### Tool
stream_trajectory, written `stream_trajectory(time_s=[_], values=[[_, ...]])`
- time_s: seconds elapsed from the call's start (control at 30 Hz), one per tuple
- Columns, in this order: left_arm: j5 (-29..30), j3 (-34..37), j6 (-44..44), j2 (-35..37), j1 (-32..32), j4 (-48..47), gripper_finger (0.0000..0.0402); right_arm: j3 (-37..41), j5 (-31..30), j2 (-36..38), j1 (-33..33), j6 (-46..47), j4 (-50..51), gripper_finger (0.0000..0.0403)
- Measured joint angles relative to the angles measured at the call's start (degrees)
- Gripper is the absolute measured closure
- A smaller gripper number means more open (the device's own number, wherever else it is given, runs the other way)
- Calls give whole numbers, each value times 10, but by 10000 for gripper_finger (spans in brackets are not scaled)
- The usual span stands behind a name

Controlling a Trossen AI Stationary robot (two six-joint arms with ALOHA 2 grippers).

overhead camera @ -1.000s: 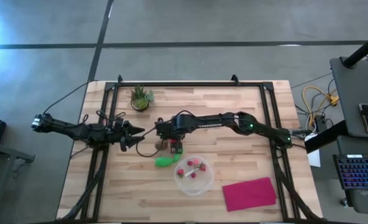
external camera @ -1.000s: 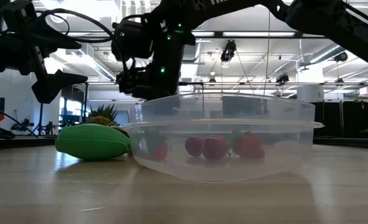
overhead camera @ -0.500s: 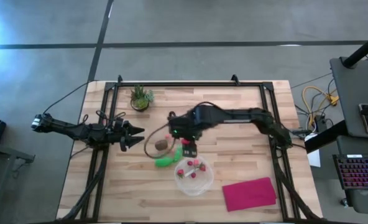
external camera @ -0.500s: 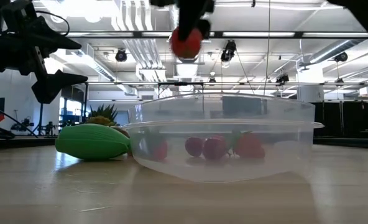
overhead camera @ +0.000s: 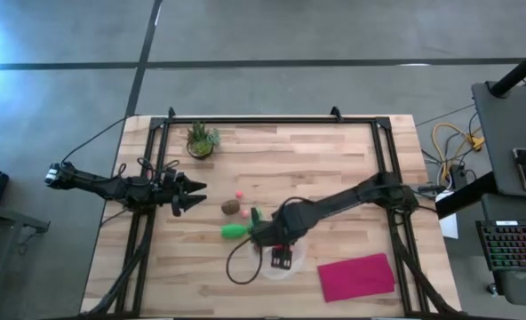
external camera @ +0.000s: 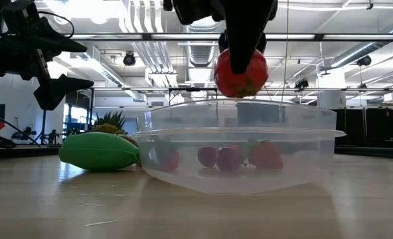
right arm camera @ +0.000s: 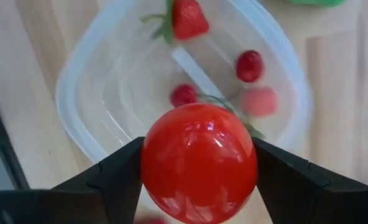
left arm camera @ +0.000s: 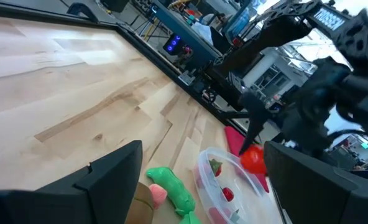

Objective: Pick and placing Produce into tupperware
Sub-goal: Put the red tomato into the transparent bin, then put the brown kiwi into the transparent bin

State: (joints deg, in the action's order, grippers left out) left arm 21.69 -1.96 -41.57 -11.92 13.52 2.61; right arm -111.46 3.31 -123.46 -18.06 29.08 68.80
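Right gripper (right arm camera: 199,171), jaws clamped on round glossy red tomato (external camera: 241,72), hung directly above round clear plastic tupperware (external camera: 239,154): release straight down. Left gripper (overhead camera: 185,195) idle, jaws apart.

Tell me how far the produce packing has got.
Done: a strawberry and small red pieces lie in the container. In hand: the right gripper holds a red tomato above it. Left: the green piece, brown oval and two pink bits lie on the table. The left gripper waits open.
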Motion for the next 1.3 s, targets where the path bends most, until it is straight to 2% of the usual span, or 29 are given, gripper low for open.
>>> stream_trajectory(time_s=[0.1, 0.3, 0.53, 0.63, 0.83, 0.9, 1.2, 1.3], values=[[0, 0, 0, 0, 0, -1, 81, 32, -1, -1, -2, 36, -38, 131], [0, 0, 0, -1, 0, -1, 81, 101, -1, 3, -14, 93, -32, 115], [0, 0, 0, 0, 0, 0, 81, 104, -5, 4, -27, 126, -34, 90], [0, 0, 0, 0, 0, -1, 81, 79, -46, 18, -36, 110, -37, 83], [0, 0, 0, 0, 0, -1, 81, 49, -210, 85, -46, 119, -37, 85], [0, 0, 0, 0, 0, -1, 81, 56, -247, 111, -45, 139, -30, 85], [-3, 0, -9, 1, 0, -1, 81, 167, -260, 204, -38, 281, -9, 87], [-27, 0, -109, 3, 0, 6, 81, 198, -259, 219, -38, 305, -34, 87]])
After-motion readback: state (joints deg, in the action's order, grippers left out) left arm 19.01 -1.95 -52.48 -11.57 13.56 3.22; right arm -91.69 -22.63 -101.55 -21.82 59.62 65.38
